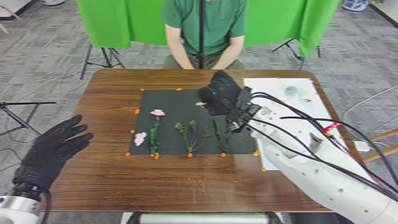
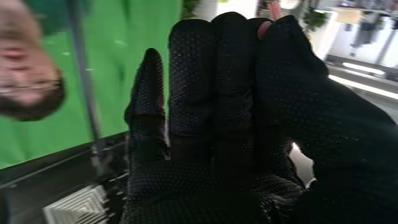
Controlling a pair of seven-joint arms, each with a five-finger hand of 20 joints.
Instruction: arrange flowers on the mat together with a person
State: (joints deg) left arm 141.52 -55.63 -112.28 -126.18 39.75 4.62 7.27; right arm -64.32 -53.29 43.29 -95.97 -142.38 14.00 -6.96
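Note:
In the head view the dark mat (image 1: 178,97) carries a pale pink flower (image 1: 157,113) on a leafy green stem, another pink bloom (image 1: 139,138) at its near left, green sprigs (image 1: 191,132) in the middle and a dark green stem (image 1: 222,134) farther right. My right hand (image 1: 222,92) is above the mat's far right part, hiding what lies beneath; a small pale bloom (image 1: 201,104) shows beside it. In the right wrist view my right hand (image 2: 222,100) pinches a thin pink stem (image 2: 274,9) between thumb and fingertip. My left hand (image 1: 58,150) is left of the mat, fingers relaxed, holding nothing.
A white sheet (image 1: 274,87) lies right of the mat, partly under my right arm, with a red item (image 1: 330,128) near its right side. Small orange pieces (image 1: 189,155) line the mat's edges. Brown tabletop (image 1: 178,185) extends in front of the mat.

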